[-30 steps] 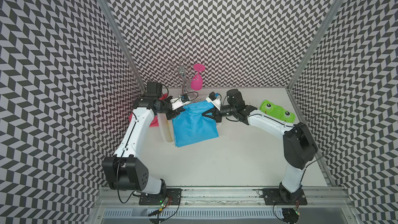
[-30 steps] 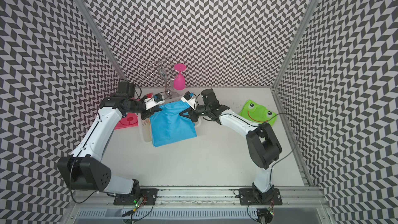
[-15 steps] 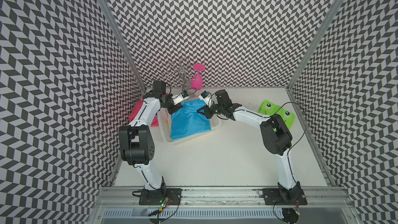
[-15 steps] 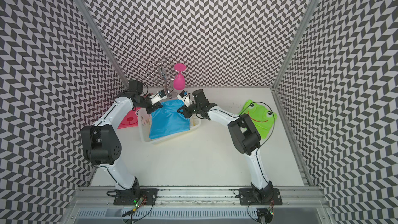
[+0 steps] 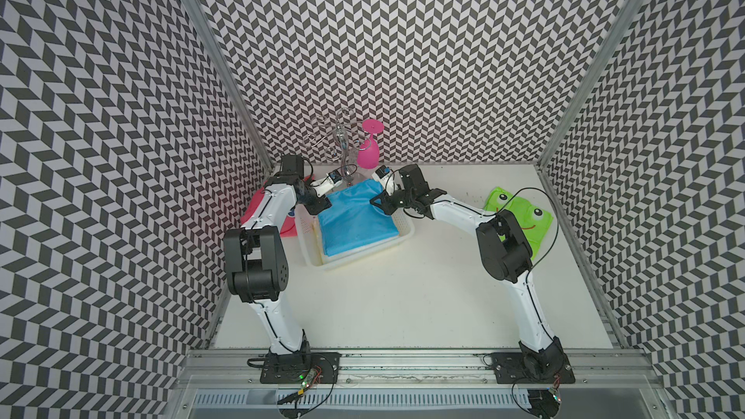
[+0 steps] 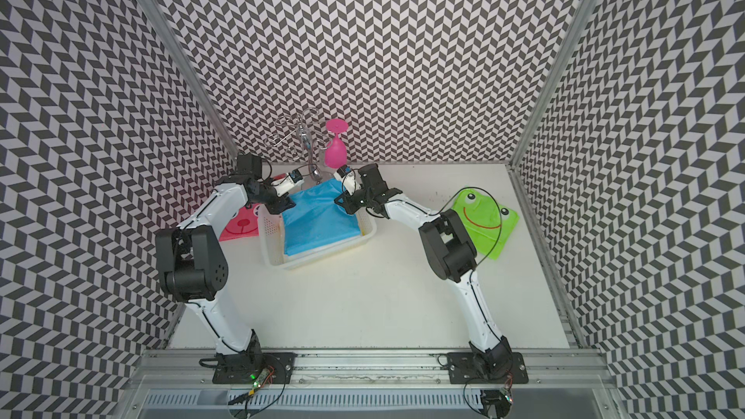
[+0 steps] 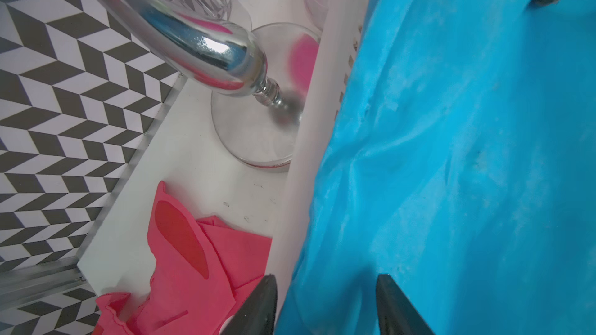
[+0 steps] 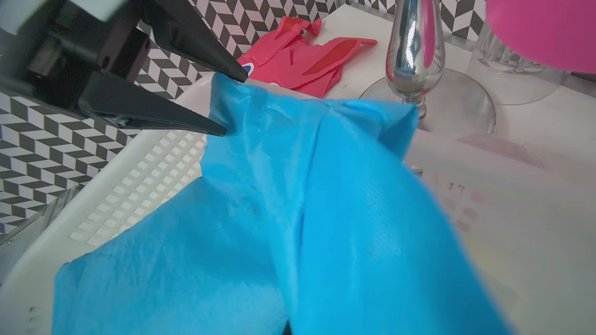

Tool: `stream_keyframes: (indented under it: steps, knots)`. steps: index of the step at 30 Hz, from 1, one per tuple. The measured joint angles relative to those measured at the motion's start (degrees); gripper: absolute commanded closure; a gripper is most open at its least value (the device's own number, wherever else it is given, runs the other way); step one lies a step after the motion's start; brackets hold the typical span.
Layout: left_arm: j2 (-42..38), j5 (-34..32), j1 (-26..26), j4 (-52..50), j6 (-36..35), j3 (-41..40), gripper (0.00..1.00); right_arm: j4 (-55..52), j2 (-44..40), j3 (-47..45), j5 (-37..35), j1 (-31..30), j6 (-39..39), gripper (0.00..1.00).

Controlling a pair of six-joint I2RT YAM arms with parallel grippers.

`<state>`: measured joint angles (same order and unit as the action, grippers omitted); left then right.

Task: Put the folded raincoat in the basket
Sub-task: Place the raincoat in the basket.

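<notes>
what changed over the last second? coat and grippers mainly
Both arms lowered the raincoat into the basket; it now lies inside. The left gripper has opened and let its corner go. The right gripper is still at the other corner; whether it still grips is unclear. Basket, pink coat, green coat and glass rack stayed put.

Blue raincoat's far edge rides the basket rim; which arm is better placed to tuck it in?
Probably left: left gripper, jaws open, straddles the blue raincoat corner at the white basket rim; the right gripper is harder to judge.
</notes>
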<state>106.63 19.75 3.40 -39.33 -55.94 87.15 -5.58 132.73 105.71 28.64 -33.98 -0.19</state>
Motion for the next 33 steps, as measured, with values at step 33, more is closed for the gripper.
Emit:
stream_keyframes:
  steps: [33]
  knots:
    - [-7.6, 5.4, -9.5, 21.2, 14.9, -24.9, 0.39, -5.5, -16.9, -21.3, -16.6, -7.1, 13.8, 0.51]
